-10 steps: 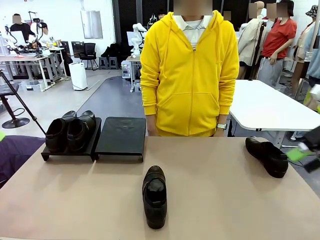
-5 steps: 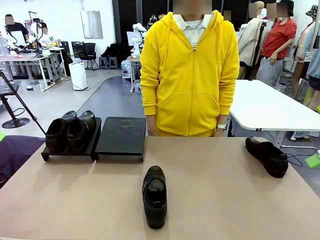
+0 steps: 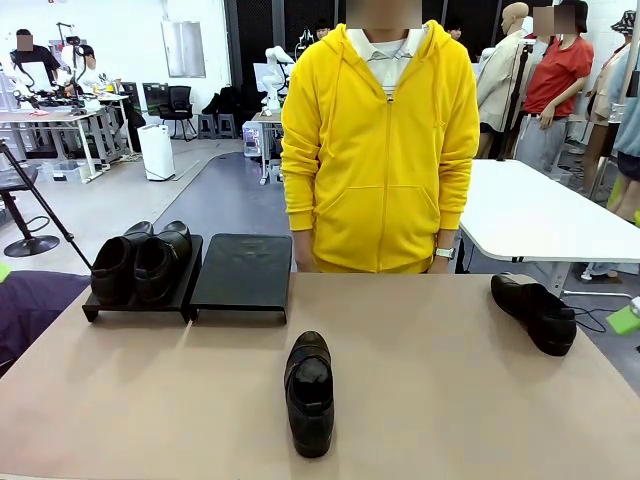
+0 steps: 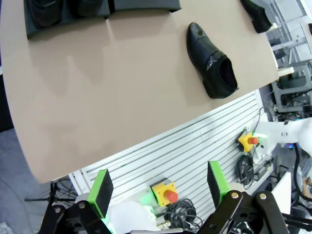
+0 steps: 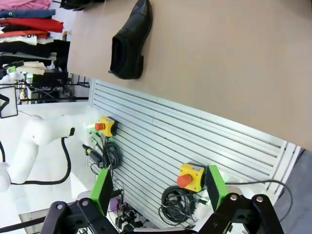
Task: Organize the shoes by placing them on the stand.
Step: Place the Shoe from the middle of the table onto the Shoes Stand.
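Front view gives me the layout: two shoes (image 3: pixel 118 268) sit side by side on the left panel of the stand (image 3: pixel 240 270), whose right panel is bare. The stand is at the table's (image 3: pixel 450 400) far left, to the left of a person (image 3: pixel 380 140) in a yellow hoodie standing at the far edge. A third shoe (image 3: pixel 310 392) lies in the middle of the table, close to my side, with its heel toward me. The fourth shoe (image 3: pixel 535 312) lies near the far right corner, well apart from the others. On the left wrist view, my left gripper (image 4: pixel 158 185) hangs off the table's near edge with its jaws spread wide and nothing between the green pads (image 4: pixel 103 192). Beyond it I see the middle shoe (image 4: pixel 212 61) and the stand (image 4: pixel 141 5) at the top. On the right wrist view, the right gripper (image 5: pixel 158 187) is likewise released and empty, held over the slatted panel (image 5: pixel 161 141) below the table edge. A shoe (image 5: pixel 130 41) lies on the table above it, heel near the edge.
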`<state>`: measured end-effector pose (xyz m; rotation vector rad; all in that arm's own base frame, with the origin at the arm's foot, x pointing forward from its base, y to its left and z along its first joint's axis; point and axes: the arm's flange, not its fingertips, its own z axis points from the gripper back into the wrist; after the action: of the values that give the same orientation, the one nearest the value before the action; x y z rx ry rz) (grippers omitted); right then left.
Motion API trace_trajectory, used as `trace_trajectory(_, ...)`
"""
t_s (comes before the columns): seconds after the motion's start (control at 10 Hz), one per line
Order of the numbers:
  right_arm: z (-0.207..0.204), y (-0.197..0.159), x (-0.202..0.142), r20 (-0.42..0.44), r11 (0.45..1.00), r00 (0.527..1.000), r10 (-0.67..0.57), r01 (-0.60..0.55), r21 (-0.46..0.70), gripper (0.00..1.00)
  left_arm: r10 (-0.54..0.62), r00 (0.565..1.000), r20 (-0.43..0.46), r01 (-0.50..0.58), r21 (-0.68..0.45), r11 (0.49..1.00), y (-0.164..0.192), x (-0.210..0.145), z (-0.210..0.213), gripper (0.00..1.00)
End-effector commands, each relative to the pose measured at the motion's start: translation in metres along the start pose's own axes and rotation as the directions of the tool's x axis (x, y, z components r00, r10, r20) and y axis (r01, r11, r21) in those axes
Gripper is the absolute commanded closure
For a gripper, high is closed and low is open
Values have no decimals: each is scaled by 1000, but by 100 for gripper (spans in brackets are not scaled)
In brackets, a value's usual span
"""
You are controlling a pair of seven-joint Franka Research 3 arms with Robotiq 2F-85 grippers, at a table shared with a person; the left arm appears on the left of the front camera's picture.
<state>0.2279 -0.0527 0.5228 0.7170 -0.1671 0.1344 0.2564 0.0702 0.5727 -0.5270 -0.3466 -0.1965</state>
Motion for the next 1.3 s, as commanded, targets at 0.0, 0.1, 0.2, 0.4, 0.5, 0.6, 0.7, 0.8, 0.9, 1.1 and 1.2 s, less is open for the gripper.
trace_trajectory(0.0,4,0,-1,4,999,1000,28,-28,15,0,12,1000,-10,-12,9,1000,0,0,2,0)
trace_trajectory(0.1,4,0,-1,4,999,1000,28,-28,15,0,12,1000,-10,-12,9,1000,0,0,2,0)
trace_trajectory(0.2,4,0,-1,4,999,1000,28,-28,15,0,0,1000,0,0,0,1000,0,0,0,0)
trace_trajectory(0.4,4,0,-1,4,999,1000,28,-28,15,0,245,969,23,-243,-68,968,19,35,14,0)
trace_trajectory(0.5,4,0,-1,4,999,1000,28,-28,15,0,234,971,-43,-237,-78,968,-25,57,-17,0)
trace_trajectory(0.6,4,0,-1,4,999,1000,28,-28,15,0,268,961,-67,-272,-67,960,-67,75,-52,0)
trace_trajectory(0.7,4,0,-1,4,999,1000,28,-28,15,0,234,962,-140,-243,-48,969,-104,93,-96,0)
trace_trajectory(0.8,4,0,-1,4,999,1000,28,-28,15,0,194,950,-245,-210,-39,977,-135,104,-137,0)
trace_trajectory(0.9,4,0,-1,4,999,1000,28,-28,15,0,264,944,-196,-271,-9,962,-167,112,-184,0)
trace_trajectory(1.1,4,0,-1,4,999,1000,28,-28,15,0,313,941,-132,-309,49,950,-216,101,-287,0)
trace_trajectory(1.2,4,0,-1,4,999,1000,28,-28,15,0,287,953,-100,-285,38,958,-230,96,-308,0)
